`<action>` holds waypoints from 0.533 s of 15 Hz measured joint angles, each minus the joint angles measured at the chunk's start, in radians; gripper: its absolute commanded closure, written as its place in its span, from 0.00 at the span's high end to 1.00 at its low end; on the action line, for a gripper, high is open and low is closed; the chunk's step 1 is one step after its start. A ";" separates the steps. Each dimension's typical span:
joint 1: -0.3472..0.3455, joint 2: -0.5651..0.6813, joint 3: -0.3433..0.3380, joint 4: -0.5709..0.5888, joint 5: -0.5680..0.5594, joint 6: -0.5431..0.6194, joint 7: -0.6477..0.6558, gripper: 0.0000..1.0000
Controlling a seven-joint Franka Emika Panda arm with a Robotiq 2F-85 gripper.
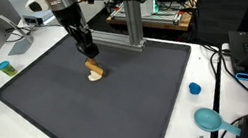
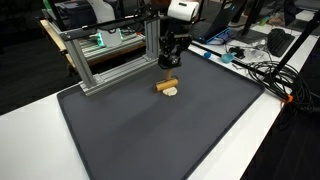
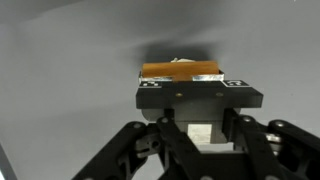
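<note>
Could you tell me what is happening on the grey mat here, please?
The robot arm holds a small brown roller in its jaws, close to a pale round piece on the dark mat. In the wrist view the roller sits just beyond the jaws.

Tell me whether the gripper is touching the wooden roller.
Yes. In both exterior views the gripper holds the wooden roller.
</note>
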 measured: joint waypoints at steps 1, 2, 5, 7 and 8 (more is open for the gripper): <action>-0.001 0.002 0.000 0.002 0.003 -0.004 -0.004 0.21; -0.003 0.003 0.000 0.005 0.007 -0.008 -0.006 0.21; -0.011 0.012 0.000 0.018 0.022 -0.031 -0.009 0.21; -0.015 0.019 0.000 0.026 0.034 -0.064 -0.010 0.21; -0.017 0.024 0.000 0.027 0.039 -0.080 -0.012 0.21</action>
